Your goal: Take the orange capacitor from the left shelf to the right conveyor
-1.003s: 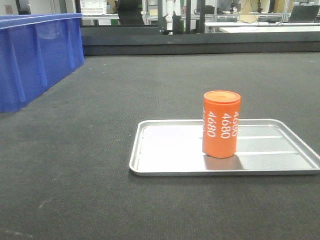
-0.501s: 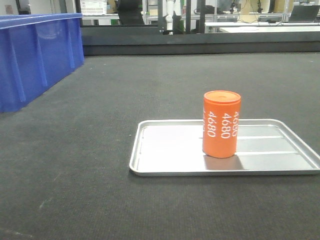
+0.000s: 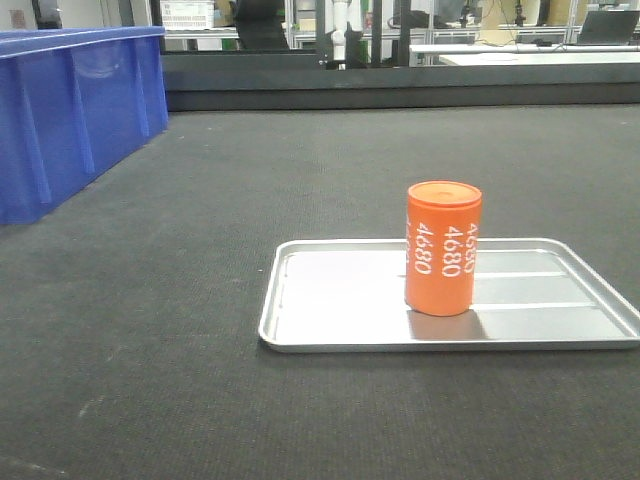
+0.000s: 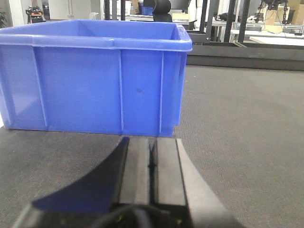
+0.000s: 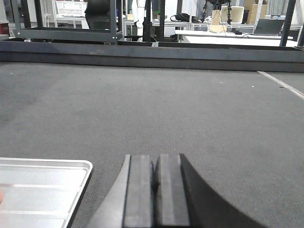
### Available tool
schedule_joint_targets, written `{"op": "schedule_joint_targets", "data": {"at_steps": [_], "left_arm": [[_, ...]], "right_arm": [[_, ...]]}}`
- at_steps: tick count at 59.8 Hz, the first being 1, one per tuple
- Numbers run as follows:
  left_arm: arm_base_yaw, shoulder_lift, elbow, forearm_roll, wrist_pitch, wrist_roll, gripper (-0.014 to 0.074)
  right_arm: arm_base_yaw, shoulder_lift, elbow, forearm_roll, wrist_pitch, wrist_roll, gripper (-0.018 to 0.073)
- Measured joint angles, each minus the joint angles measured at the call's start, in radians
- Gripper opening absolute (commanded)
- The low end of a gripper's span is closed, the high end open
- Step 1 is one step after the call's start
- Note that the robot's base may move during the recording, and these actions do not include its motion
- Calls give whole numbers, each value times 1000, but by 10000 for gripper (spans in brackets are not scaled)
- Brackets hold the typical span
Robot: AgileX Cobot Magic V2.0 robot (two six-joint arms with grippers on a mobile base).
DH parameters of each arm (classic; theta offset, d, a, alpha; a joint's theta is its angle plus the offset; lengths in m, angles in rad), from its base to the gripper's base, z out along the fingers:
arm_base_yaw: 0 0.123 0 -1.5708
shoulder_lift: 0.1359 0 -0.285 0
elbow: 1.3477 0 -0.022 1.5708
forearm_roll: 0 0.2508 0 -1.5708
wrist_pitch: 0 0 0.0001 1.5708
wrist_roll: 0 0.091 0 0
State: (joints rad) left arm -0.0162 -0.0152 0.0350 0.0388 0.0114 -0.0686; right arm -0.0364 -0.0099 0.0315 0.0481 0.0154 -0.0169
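Note:
The orange capacitor (image 3: 442, 250) stands upright with white "4680" digits on a small flat silver tray (image 3: 330, 300), which lies on the dark grey textured conveyor belt (image 3: 200, 200). The belt's red side frame does not show. The left shelf is out of view. Neither gripper shows in the front view. In the left wrist view my left gripper (image 4: 152, 142) is shut and empty, low over the belt and facing a blue bin (image 4: 95, 80). In the right wrist view my right gripper (image 5: 156, 159) is shut and empty, with the tray's corner (image 5: 42, 190) to its left.
The large blue plastic bin (image 3: 70, 110) stands on the belt at the far left. A black frame rail (image 3: 400, 85) runs along the belt's far edge, with workbenches and racks behind it.

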Motion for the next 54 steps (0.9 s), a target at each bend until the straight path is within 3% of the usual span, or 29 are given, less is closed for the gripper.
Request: {"op": "schedule_joint_targets", "data": {"at_steps": [54], "left_arm": [[0, 0, 0, 0, 0, 0, -126]], "right_arm": [[0, 0, 0, 0, 2, 17, 55]]}}
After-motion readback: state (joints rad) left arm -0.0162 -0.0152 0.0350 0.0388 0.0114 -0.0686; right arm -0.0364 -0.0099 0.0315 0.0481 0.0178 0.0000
